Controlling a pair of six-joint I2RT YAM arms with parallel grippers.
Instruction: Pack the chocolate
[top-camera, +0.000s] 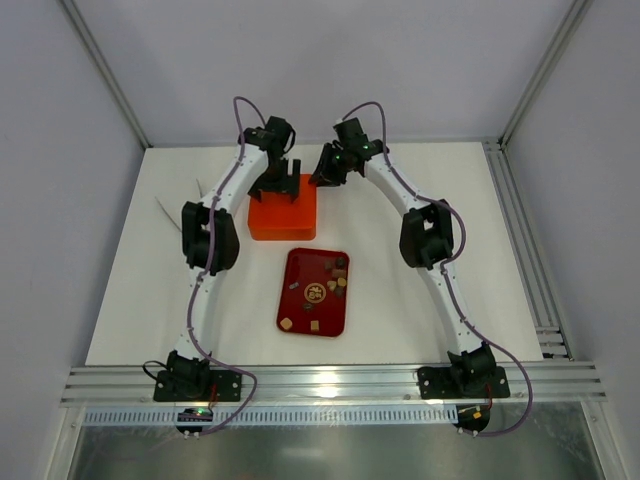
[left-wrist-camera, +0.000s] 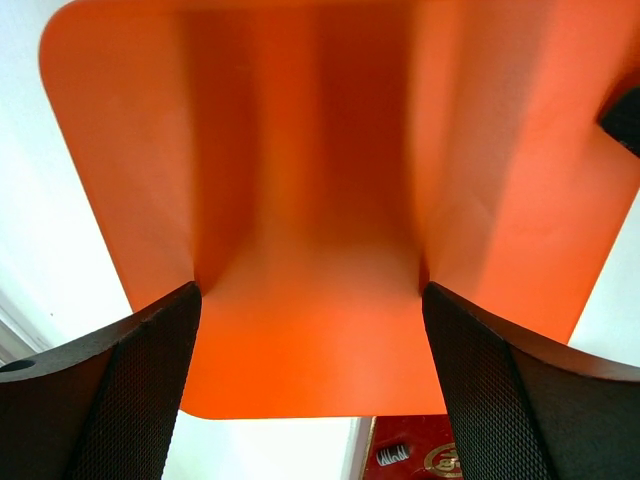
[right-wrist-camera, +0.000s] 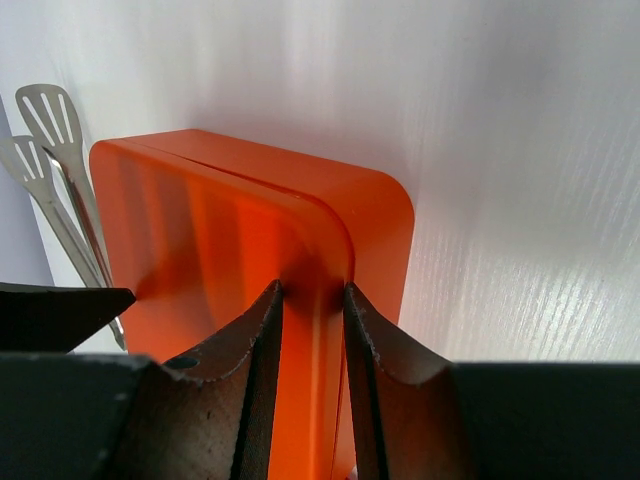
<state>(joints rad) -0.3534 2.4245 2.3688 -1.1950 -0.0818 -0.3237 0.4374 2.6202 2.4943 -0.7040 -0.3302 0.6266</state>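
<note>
The white table (top-camera: 140, 310) carries two containers. The orange box (top-camera: 283, 218) lies past the centre, toward 11 o'clock from the dark red tray (top-camera: 300, 266), which sits mid-table in front of both arms, probably so either arm can reach it.

No cells show from above, so the box looks closed, and both arms are on it. The left gripper (left-wrist-camera: 310, 295) comes down on the lid from above. Its jaws are spread wide and nothing is caught between them. The tips sit at or on the orange surface, most likely to steady the box, though actual contact is hard to confirm. The right gripper (right-wrist-camera: 313, 290) is at the box's 1 o'clock corner. Its fingers are drawn in on a thin orange edge that fills the gap between them. I take this as a pinch on the lid's rim, ready to lift it open.

Metal slotted tongs (right-wrist-camera: 72, 180) lie beyond the box at its 9 o'clock side, unused.

The chocolate (top-camera: 341, 282) is all on the red tray. Several pieces cluster toward its 1 o'clock corner and a few lie along the 6 to 7 o'clock edge. None is packed yet.

A gold emblem (top-camera: 316, 292) marks the tray's middle. Its lettering is too small to read, and the box shows no writing.
</note>
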